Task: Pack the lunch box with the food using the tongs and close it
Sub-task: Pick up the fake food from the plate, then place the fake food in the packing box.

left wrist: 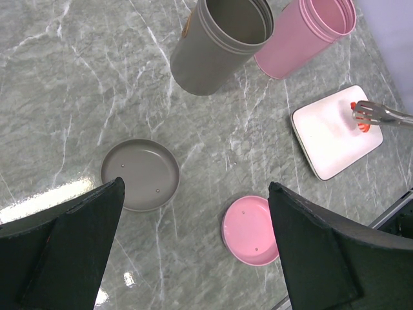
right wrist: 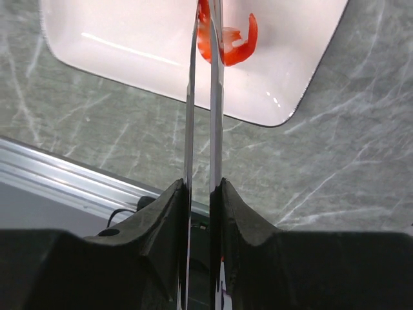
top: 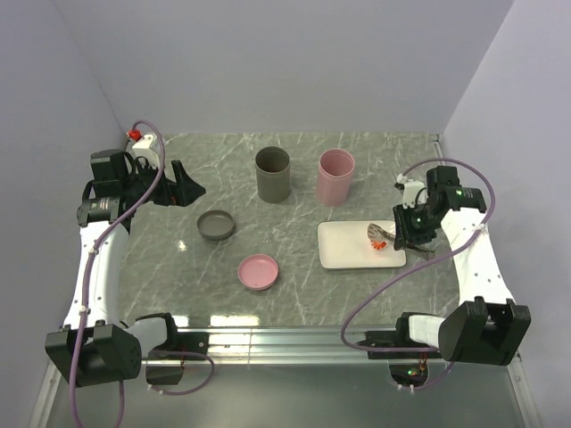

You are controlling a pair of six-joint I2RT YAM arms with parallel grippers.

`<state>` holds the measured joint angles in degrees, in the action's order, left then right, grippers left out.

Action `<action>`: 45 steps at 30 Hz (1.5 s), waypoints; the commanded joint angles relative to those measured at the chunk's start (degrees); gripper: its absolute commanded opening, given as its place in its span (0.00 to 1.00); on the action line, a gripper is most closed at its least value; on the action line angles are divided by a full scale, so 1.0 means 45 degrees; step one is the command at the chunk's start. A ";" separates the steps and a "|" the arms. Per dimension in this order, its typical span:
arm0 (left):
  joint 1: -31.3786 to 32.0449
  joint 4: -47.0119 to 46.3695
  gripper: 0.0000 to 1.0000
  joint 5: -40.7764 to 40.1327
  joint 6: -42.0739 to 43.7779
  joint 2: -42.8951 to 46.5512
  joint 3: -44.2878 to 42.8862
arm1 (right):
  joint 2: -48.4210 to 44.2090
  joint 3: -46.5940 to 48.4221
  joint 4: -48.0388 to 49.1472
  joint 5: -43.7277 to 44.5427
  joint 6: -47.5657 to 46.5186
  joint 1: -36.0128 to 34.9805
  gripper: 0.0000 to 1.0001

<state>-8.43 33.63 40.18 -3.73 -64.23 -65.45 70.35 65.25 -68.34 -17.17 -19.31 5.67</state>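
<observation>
Squeezing the tongs [right wrist: 189, 116], the right gripper [right wrist: 203, 187] pinches them around the red-orange shrimp [right wrist: 240, 48] on the white plate [right wrist: 129, 58], right of centre; next probably needs a steady lift toward the pink container [top: 335, 176]. Left gripper [left wrist: 197, 194] hangs spread, empty

Left jaws wide open, right jaws clamped.
The left arm [top: 94, 267] reaches up the desk's [top: 294, 294] left edge, jaws spread, tilted down; the right arm [top: 477, 263] bends inward from the right edge, jaws pinching tongs [right wrist: 190, 97].
</observation>
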 commanded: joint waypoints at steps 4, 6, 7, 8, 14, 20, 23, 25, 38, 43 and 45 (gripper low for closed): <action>-0.0003 -0.0559 0.99 0.0211 -0.0070 0.0132 -0.0123 | -0.0730 0.1669 -0.0907 -0.1845 -0.0436 0.0068 0.00; -0.0003 -0.0578 0.99 0.0269 -0.0109 0.0035 -0.0162 | -0.0653 0.2586 -0.1160 -0.2198 -0.0455 0.0029 0.00; -0.0003 -0.0559 0.99 0.0308 -0.0148 -0.0004 -0.0220 | -0.0497 0.2956 -0.1201 -0.2394 -0.0513 -0.0010 0.00; -0.0003 -0.0617 0.99 0.0328 -0.0187 -0.0024 -0.0221 | -0.0380 0.3695 -0.1220 -0.2860 -0.0475 -0.0049 0.00; -0.0003 -0.0851 0.99 0.0524 -0.0500 -0.0258 -0.0085 | 0.1181 0.6761 -0.0792 -0.3763 -0.0045 -0.1102 0.00; -0.0003 -0.0794 0.99 0.0349 -0.0501 -0.0298 -0.0162 | 0.3213 0.9536 0.0613 -0.3374 0.0872 -0.3226 0.00; -0.0003 -0.0540 0.99 0.0192 -0.0383 -0.0395 -0.0377 | 0.4189 1.0631 0.1472 -0.2884 0.1341 -0.4051 0.00; -0.0022 -0.0363 0.99 0.0133 -0.0305 -0.0493 -0.0514 | 0.5045 1.1199 0.1962 -0.2787 0.1751 -0.4560 0.00; -0.0003 -0.0481 0.99 0.0133 -0.0539 -0.0610 -0.0416 | 0.8702 1.4483 0.2763 -0.2025 0.2240 -0.6651 0.00; -0.0003 -0.0441 0.99 0.0074 -0.0461 -0.0493 -0.0378 | 0.9347 1.4563 0.2764 -0.1868 0.2240 -0.6807 0.02; -0.0003 -0.0519 0.99 0.0113 -0.0519 -0.0493 -0.0300 | 0.9542 1.4465 0.2783 -0.1985 0.2240 -0.6846 0.04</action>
<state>-8.43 32.34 40.64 -5.67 -67.02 -65.54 113.32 127.92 -58.59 -26.37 -9.85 -24.95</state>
